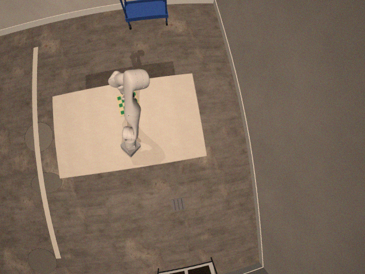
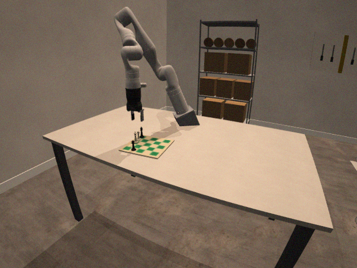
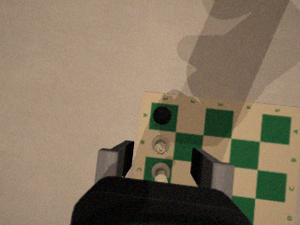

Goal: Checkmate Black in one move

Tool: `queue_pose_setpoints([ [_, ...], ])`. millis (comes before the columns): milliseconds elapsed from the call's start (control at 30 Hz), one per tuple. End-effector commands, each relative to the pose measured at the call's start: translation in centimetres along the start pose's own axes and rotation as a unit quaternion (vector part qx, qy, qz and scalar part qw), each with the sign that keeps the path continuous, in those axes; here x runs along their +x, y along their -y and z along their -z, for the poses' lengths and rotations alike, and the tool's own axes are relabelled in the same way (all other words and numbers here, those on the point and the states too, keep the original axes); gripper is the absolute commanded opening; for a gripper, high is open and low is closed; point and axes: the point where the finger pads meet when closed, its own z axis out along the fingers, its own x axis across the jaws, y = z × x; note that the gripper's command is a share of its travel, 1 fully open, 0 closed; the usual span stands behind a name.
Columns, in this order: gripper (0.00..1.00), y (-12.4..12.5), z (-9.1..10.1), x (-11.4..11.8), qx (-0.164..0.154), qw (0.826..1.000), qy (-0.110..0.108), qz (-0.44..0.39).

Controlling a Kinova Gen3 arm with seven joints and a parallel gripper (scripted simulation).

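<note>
The fingers (image 2: 136, 116) hang spread and empty above the board (image 2: 147, 146) at centre-left, holding nothing. Two white pieces (image 3: 160, 144) stand upright beside the black piece (image 3: 162, 115) in the corner square, seemingly hemming it in for mate.

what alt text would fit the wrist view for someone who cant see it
Looking down past the open, empty gripper, a green-and-cream chessboard lies on a pale table. A black piece stands on the corner square, with two white pieces in line below it, between the jaws in the picture. The arm's shadow crosses the board's top edge.
</note>
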Motion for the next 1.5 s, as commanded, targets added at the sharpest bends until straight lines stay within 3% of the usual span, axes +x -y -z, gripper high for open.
queue_pose_setpoints([
  [0,1.00,-0.1,0.4,0.0,-0.002,1.000,0.001,0.000],
  [333,1.00,-0.1,4.0,0.0,-0.002,1.000,0.001,0.000],
  [667,1.00,-0.1,6.1,0.0,-0.002,1.000,0.001,0.000],
  [1467,1.00,-0.1,6.4,0.0,-0.002,1.000,0.001,0.000],
])
